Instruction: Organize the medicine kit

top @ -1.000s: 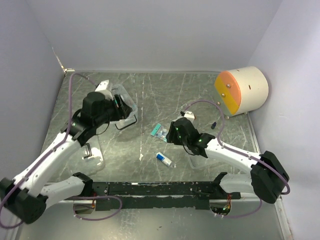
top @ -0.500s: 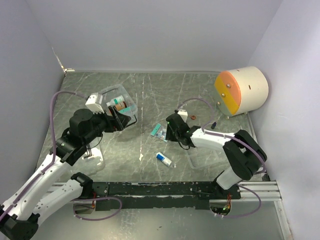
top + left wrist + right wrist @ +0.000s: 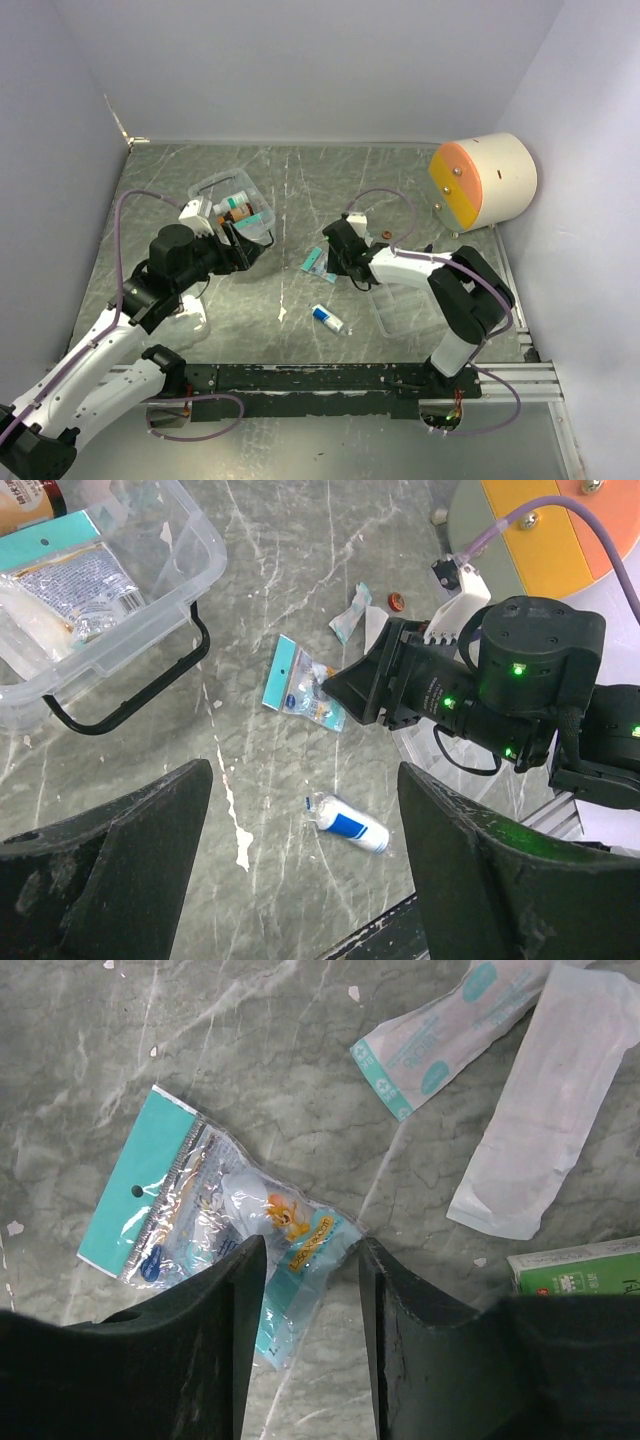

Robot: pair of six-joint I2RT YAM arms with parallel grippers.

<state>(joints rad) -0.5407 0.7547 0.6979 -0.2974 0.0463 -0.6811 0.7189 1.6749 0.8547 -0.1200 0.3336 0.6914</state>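
Observation:
The medicine kit box (image 3: 238, 203) stands open at the back left and holds packets and small bottles; in the left wrist view (image 3: 95, 595) its black wire latch (image 3: 130, 705) hangs at the front. A teal plaster packet (image 3: 318, 263) lies mid-table. My right gripper (image 3: 336, 256) is open and low over it, its fingers straddling the packet's near end (image 3: 235, 1210). A blue-and-white tube (image 3: 328, 319) lies nearer the front, also in the left wrist view (image 3: 348, 820). My left gripper (image 3: 240, 250) is open and empty, held above the table beside the box.
A cream-and-orange cylinder (image 3: 485, 180) stands at the back right. A clear tray (image 3: 398, 312) lies under the right arm. A clear lid (image 3: 188, 305) lies under the left arm. A teal-white wrapper (image 3: 455, 1030), a white sachet (image 3: 545, 1110) and a green carton (image 3: 580, 1265) lie near the packet.
My left gripper has pulled back from over the box, uncovering its contents. My right gripper has come down and now stands over the teal packet.

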